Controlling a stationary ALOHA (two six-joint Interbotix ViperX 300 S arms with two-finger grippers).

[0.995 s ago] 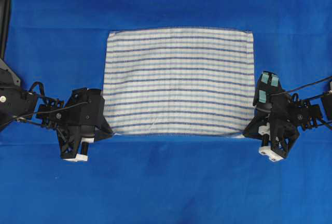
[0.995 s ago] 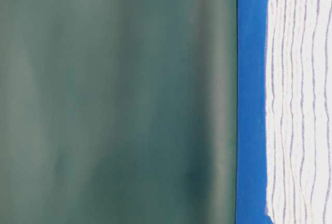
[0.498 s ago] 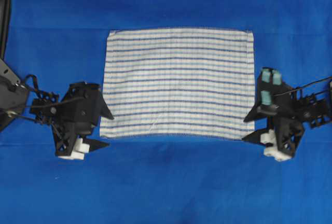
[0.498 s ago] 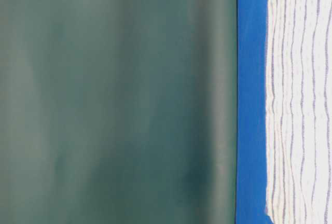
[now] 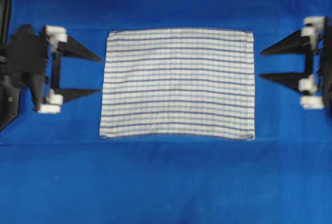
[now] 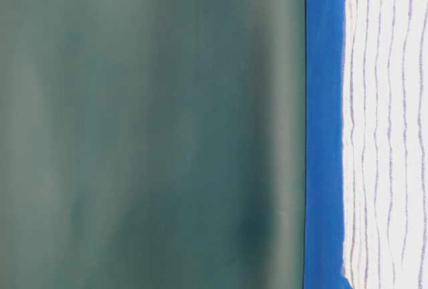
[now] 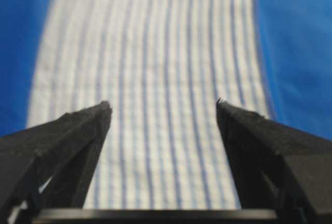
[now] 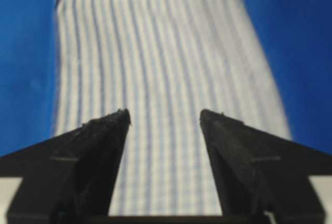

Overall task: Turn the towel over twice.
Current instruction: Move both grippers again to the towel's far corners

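White striped towel (image 5: pixel 178 84), one, flat mid-desk on one blue sheet (image 5: pixel 166 182). Two pincers: left pincer (image 5: pixel 95 74) and right pincer (image 5: pixel 265 64), both wide, empty, flanking its short edges, apart.

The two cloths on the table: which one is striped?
The towel is striped: white with thin dark-blue lines, lying flat. The blue sheet beneath it is plain and covers the table.

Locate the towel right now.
In the overhead view the towel lies flat mid-table on the blue sheet, between the open left tool and open right tool, touching neither.
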